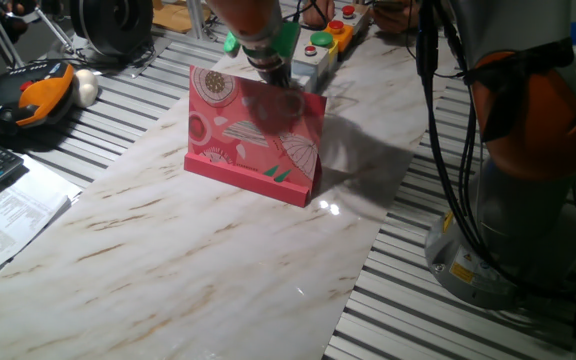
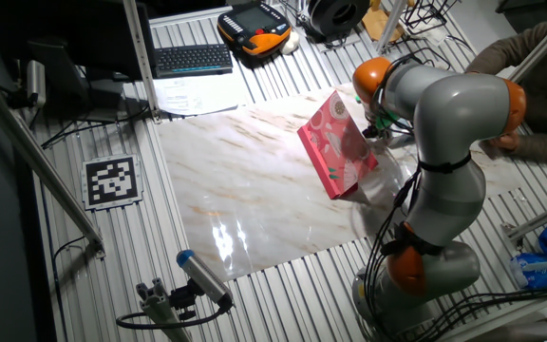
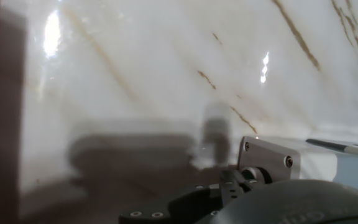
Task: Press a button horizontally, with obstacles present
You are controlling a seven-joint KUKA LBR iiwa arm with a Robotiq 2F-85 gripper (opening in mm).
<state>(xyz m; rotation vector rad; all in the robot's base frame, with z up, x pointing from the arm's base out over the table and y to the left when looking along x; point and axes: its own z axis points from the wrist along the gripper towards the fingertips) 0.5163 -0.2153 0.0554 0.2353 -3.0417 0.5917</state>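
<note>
Gripper (image 1: 280, 88) hangs just behind the umbrella-print card board (image 1: 253, 130) — button box (image 1: 326, 45) at one o'clock — fingers shut on nothing.

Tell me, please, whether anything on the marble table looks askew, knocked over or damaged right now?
Nothing stands out. The pink card board stands upright on its base strip, square on the marble table, with no visible damage. The gripper hangs behind it, in front of the button box.
</note>
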